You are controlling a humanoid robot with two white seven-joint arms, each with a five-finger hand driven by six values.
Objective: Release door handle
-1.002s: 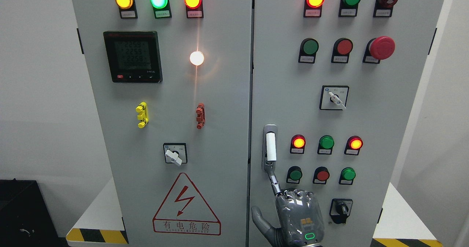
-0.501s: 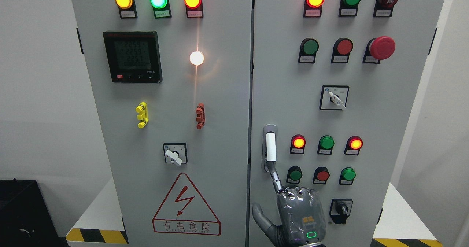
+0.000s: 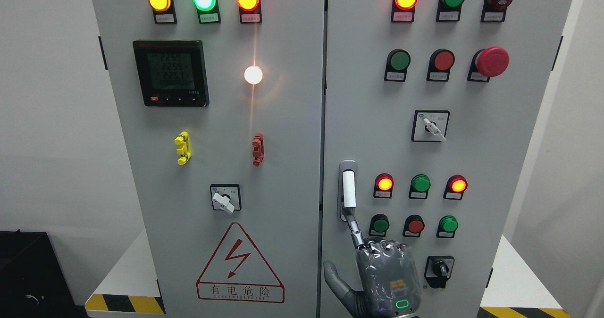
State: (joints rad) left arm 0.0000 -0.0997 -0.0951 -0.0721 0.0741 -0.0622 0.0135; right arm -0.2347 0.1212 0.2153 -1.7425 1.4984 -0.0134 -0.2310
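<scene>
Head view shows you the right hand (image 3: 384,280) barely shifted, gripping nothing, one extended finger (image 3: 353,228) still at the door handle (image 3: 348,189) foot: contact not clearly broken.

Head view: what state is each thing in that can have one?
right robot hand, raised just below the door handle
door handle, upright
left door, closed
right door, closed
white lamp, lit
meter display, on
left selector switch, pointing lower right
upper right selector switch, pointing lower right
</scene>
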